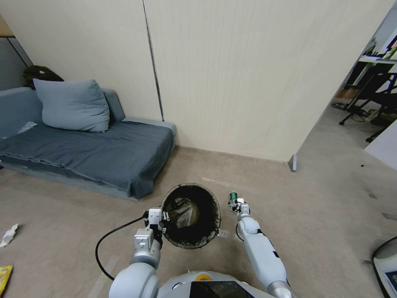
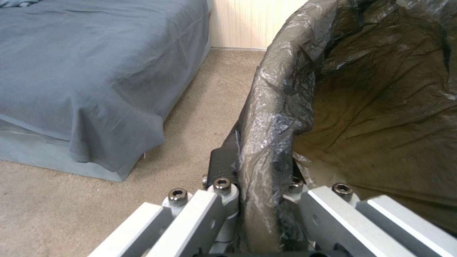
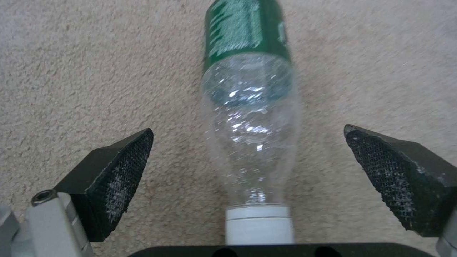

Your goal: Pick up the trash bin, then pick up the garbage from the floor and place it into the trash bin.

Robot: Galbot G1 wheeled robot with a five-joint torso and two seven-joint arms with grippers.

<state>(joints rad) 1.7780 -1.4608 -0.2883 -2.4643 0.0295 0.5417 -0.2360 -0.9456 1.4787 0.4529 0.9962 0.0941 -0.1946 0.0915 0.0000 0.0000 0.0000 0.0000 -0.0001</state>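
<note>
The trash bin (image 1: 191,215) is a round bucket lined with a crinkled, glossy dark bag folded over its rim; its mouth tilts toward the head camera, showing the wrinkled brownish inside. It is held above the beige carpet floor (image 1: 314,207), in front of the robot and near the corner of the sofa bed. The left pincer (image 1: 160,218) is clamped on the near-left part of the rim: in the left wrist view the rim and its bag (image 2: 266,117) pass between the two metal fingers (image 2: 224,167), one outside the wall and one inside, pressed tight on the plastic.

Just beside the bin on its right, a small clear plastic bottle (image 3: 247,121) lies on its side on the short-pile carpet. It has a smooth transparent body, a green label around the far end and a white cap nearest the wrist. The right pincer (image 3: 247,167) is spread wide around it, the two dark wedge-shaped pads (image 3: 121,171) with a fine mesh texture standing apart on either side of the neck, touching nothing. In the head view the right arm reaches down to the bottle (image 1: 234,196).

Farther left on the floor lie a white crumpled scrap (image 1: 9,235) and a yellow wrapper (image 1: 4,276). The sofa bed (image 1: 95,153) is covered in a soft grey-blue cloth with a plump cushion (image 1: 72,105) against the pale panelled wall (image 1: 248,74)
</note>
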